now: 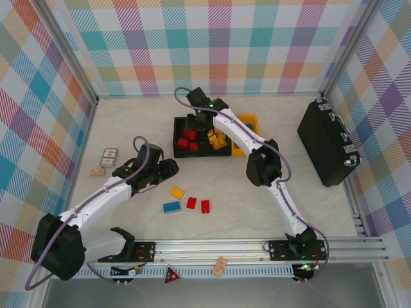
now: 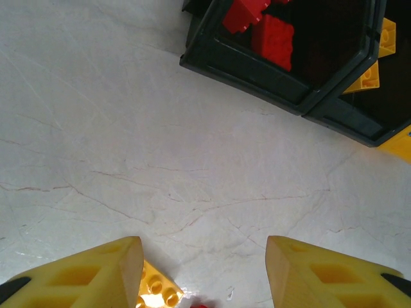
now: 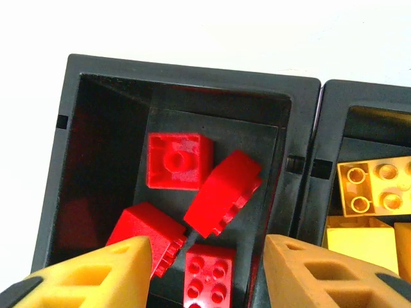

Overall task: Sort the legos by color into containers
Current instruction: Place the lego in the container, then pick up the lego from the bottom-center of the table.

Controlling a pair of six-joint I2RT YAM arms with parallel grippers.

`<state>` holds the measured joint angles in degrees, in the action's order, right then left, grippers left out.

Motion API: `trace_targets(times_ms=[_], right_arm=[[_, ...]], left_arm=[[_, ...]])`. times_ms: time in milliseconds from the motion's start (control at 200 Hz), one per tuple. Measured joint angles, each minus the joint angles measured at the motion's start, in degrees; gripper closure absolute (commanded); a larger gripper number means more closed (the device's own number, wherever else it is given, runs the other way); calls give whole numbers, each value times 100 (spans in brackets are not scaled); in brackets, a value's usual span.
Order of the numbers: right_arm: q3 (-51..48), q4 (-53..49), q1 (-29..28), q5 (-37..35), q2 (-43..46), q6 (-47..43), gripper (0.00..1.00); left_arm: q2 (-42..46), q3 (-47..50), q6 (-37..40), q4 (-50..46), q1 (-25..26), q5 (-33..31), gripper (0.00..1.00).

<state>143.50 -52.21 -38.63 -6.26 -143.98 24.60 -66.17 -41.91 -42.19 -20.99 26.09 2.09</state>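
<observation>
My right gripper (image 1: 196,125) (image 3: 209,256) hangs open over the left black bin (image 1: 176,144) (image 3: 77,128), empty, with several red legos (image 3: 180,160) lying below it. The black bin beside it (image 1: 226,152) (image 3: 334,115) holds yellow legos (image 3: 376,186). A yellow-orange bin (image 1: 257,122) stands behind my right arm. My left gripper (image 1: 164,170) (image 2: 204,256) is open and empty, low over the table. A loose yellow lego (image 1: 177,192) (image 2: 154,292) lies by its left finger. A blue lego (image 1: 171,206) and two red legos (image 1: 191,203) (image 1: 205,206) lie nearby.
A large black hard case (image 1: 327,144) lies at the right. Two small cards (image 1: 109,157) (image 1: 97,172) sit at the left, and another card (image 1: 220,266) rests on the front rail. Plaid walls enclose the table.
</observation>
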Motion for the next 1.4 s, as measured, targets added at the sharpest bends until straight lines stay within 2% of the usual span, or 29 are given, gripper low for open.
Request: trace_targets(times_ms=[245,480,730,940,1400], right_arm=[[-264,107,-4,20,142,-7,50],[-2306,719,-50,142,1727,-7,50],[-3971,1353,-83,501,3303,-2,50],[-5230,1429,-197,734,3812,-2,47],[-7429,1368,-1021,1257,4610,260,37]], left_arm=[[-11,0,0,13,0,26,47],[-11,4,28,-44,0,83,47],[-9,9,260,-232,0,433,47],[267,140,396,-568,-4,671,46],[778,887,258,-914,-2,942,46]])
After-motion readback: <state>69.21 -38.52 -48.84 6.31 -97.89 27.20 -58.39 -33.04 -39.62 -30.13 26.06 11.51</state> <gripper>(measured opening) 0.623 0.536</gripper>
